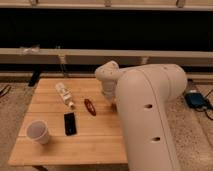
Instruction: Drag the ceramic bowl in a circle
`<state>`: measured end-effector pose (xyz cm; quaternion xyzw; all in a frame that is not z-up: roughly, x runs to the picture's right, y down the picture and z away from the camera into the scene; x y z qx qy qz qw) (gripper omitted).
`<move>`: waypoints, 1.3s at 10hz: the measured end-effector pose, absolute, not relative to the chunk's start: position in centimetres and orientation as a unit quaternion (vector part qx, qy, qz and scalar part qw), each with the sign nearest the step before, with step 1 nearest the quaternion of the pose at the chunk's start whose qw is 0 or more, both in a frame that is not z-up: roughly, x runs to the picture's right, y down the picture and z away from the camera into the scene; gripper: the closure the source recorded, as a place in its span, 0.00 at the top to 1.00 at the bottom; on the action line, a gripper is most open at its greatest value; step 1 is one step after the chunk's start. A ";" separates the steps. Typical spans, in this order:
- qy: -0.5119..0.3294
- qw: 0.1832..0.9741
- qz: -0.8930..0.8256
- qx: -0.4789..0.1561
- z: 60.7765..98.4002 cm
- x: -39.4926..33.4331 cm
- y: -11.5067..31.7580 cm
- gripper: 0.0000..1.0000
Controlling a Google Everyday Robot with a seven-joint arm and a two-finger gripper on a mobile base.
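Observation:
The ceramic bowl is almost wholly hidden behind my white arm [150,115]; only a thin orange-red sliver [114,105] shows at the arm's left edge, right of the table's middle. My gripper [109,96] hangs down from the rounded wrist over that spot, at the bowl, and the arm's body covers its lower end.
The wooden table [75,145] holds a white paper cup [38,132] at front left, a black phone [70,123], a small dark red item [90,107] and a lying white bottle [64,94]. A dark bench runs behind the table. A blue object [195,99] lies on the floor at right.

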<state>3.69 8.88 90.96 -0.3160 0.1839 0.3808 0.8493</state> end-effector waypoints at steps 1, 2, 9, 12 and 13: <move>0.180 0.848 0.387 -0.314 90.8 3.8 8.4 0.00; 0.174 0.849 0.390 -0.312 90.7 3.8 7.9 0.00; 0.075 0.873 0.364 -0.315 89.6 -2.5 2.9 0.00; 0.042 0.882 0.327 -0.337 87.7 -6.5 3.8 0.00; 0.036 0.883 0.317 -0.345 86.5 -7.2 4.4 0.00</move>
